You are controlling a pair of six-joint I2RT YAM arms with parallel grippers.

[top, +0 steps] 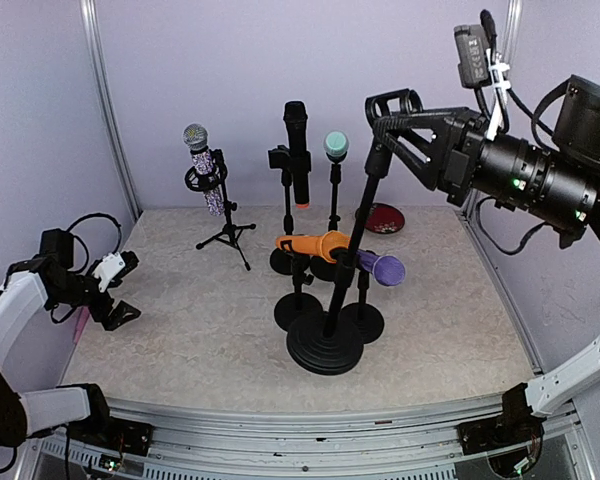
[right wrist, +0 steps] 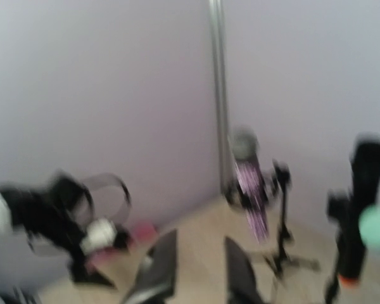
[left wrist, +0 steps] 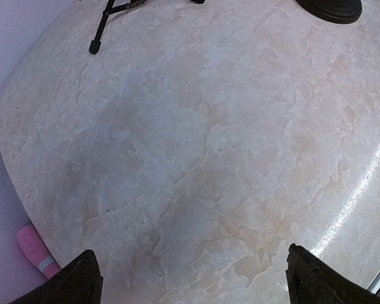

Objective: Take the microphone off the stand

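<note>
Probably light and rigid, the orange microphone (top: 315, 243) lies level in its stand (top: 299, 290) mid-worktop (top: 180, 330). Grasp its slippery barrel, sparing the head. The right end effector (right wrist: 199, 253) hovers high, partly closed. The left end effector (top: 118, 292) gapes low.

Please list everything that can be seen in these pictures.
sparkly microphone: 1, silver-purple, on tripod stand, back left
black microphone: 1, black with orange ring, back centre
green-headed microphone: 1, green, right of the black one
orange microphone: 1, orange, level in its clip, centre
purple microphone: 1, purple, right of the orange one
tripod stand: 1, black, back left
round-base stands: 5, black, centre
bowl-like object: 1, dark red, back right
pink object: 1, pink, by table's left edge
table: 1, beige marbled
left gripper: 1, black and white, open, far left
right gripper: 1, black, partly closed, raised by the tallest stand's top
</note>
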